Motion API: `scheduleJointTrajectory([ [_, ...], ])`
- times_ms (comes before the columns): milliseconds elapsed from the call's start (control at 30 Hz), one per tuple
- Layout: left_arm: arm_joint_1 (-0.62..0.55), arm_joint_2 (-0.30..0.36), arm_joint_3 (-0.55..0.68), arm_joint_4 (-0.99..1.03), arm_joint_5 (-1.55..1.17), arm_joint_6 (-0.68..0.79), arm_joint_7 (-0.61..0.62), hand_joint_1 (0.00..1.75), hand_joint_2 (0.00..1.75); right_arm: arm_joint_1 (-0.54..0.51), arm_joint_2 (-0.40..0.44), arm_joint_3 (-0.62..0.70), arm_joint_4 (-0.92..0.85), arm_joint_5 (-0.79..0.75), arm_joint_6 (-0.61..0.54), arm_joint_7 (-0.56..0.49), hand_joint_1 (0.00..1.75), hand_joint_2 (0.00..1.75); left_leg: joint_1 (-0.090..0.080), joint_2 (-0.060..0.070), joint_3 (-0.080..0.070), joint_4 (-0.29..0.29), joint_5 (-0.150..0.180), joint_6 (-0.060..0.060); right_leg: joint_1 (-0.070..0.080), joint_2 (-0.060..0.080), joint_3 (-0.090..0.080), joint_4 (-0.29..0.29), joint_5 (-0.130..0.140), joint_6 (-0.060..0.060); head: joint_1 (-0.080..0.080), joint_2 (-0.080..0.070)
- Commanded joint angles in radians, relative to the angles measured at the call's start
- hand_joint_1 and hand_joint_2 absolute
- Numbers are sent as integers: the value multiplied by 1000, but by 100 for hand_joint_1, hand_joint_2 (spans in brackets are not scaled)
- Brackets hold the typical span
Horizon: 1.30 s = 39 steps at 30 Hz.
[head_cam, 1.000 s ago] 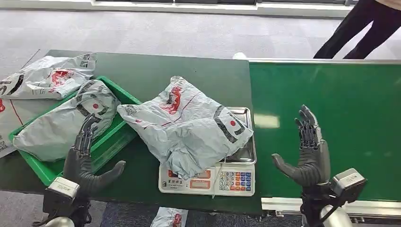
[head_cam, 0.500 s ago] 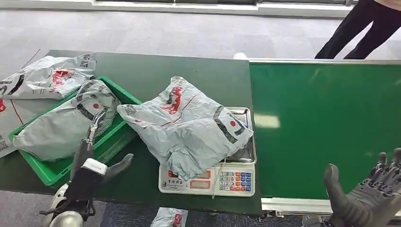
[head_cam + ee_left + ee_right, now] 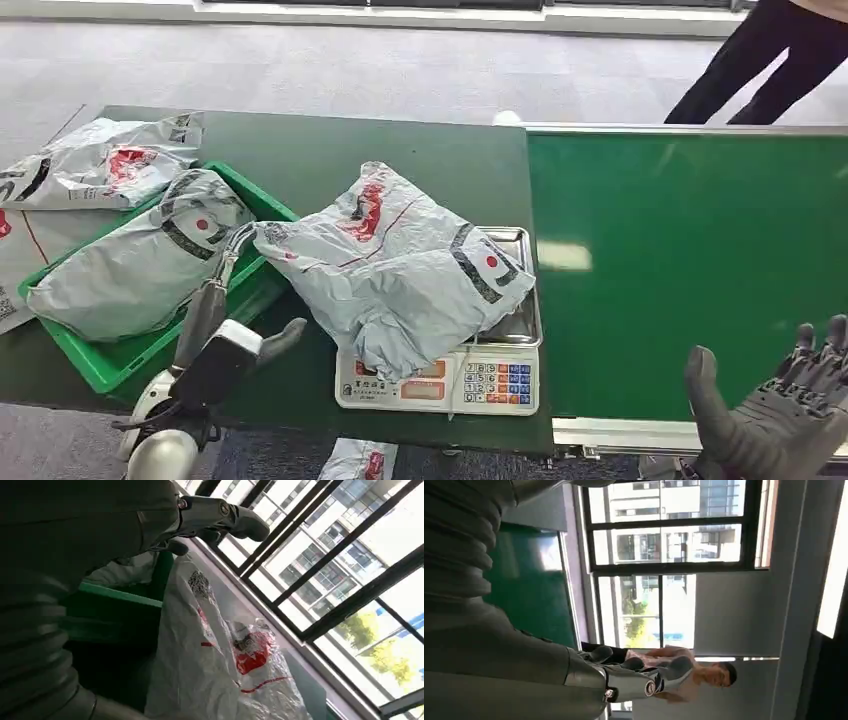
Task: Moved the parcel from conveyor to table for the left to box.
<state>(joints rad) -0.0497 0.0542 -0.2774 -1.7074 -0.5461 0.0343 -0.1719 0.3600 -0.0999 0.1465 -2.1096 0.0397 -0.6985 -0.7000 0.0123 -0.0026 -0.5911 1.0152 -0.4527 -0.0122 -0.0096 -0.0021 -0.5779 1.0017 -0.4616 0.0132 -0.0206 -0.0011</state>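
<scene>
Far left on counter [image 3: 420, 160]: loose grey parcel [image 3: 105, 162] lying flat, untouched. Next, green tray [image 3: 120, 362] w/ one bagged parcel [image 3: 135, 262] already inside, so one boxed by the look of it. Left hand [image 3: 225, 300] reaching in betw. tray edge and the big parcel [image 3: 400, 262], fingers stretched toward its near corner, thumb apart, nothing gripped — released, at or just short of contact w/ the plastic; can't tell which. From left wrist view, same hand [image 3: 210, 517] spread above the crumpled bag [image 3: 215, 670], no grasp yet. Centre: task parcel off the belt, draped over scale [image 3: 455, 375], sitting on counter — conveyor-to-counter leg looks done. Right of that: green conveyor [image 3: 690, 260] bare where visible. Lower right: right hand [image 3: 780, 415] low at belt's near edge, fingers apart, holding nothing; right wrist view gives hand [image 3: 634, 677] loosely extended, empty. Person's legs [image 3: 760, 60] beyond belt, top right. Judged: right arm's share finished; left to do: grasp big parcel, lift off scale, drop into tray beside the other.
</scene>
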Motion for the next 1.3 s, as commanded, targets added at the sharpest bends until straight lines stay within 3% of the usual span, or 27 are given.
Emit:
scheduleJointTrajectory([
  [33,-397,-132,-305,420,-279,-39,173,0,175,-113,10,72,111,14,0,2,0,175,0,-10,-1,-1,4,2,0,-10,3,-2,1,0,0,0],
  [233,-387,-123,-306,413,-279,-37,173,0,175,-108,9,72,107,14,0,2,0,175,-2,-1,-2,-1,5,2,-2,-1,2,-1,7,1,0,0],
  [767,-386,-121,-307,411,-280,-37,173,0,175,-107,10,71,103,17,0,2,0,175,-2,0,-3,-1,5,2,-1,1,-1,-1,7,1,0,0],
  [1033,-553,-302,-462,744,-423,-102,245,0,175,-182,37,115,115,31,0,2,0,175,-1,-4,-5,0,7,3,-1,-4,-1,-1,7,1,0,0],
  [1300,-549,-297,-465,744,-423,-103,245,0,175,-170,23,108,100,19,0,2,0,175,-3,0,-4,-1,6,3,-3,0,-2,-1,7,2,0,0],
])
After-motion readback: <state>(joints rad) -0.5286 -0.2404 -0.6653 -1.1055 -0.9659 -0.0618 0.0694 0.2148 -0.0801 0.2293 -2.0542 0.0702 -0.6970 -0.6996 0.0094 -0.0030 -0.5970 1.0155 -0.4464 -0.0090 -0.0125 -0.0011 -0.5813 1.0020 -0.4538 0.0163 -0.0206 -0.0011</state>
